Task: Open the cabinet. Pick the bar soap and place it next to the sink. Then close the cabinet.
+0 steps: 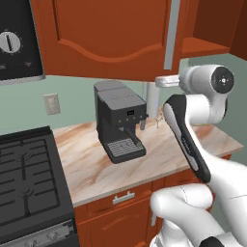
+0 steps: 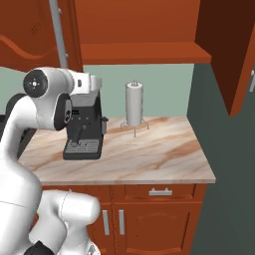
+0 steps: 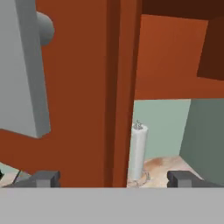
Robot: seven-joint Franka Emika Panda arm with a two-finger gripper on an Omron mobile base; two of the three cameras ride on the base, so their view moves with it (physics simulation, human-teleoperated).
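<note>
The cabinet hangs over the counter, reddish-brown, its left door ajar and carrying a long silver handle. Its right door stands swung open, showing the inner floor. My gripper sits just below the left door's lower right corner, under the handle's foot; from the other side the gripper shows in front of the coffee machine. Looking along the gripper, both fingertips stand wide apart, open, with nothing between them; the handle looms at left. The bar soap and the sink are out of view.
A dark coffee machine stands on the marble counter, with a white paper-towel roll on a wire stand to its right. A black stove borders the counter's left end. Drawers with short pulls lie below.
</note>
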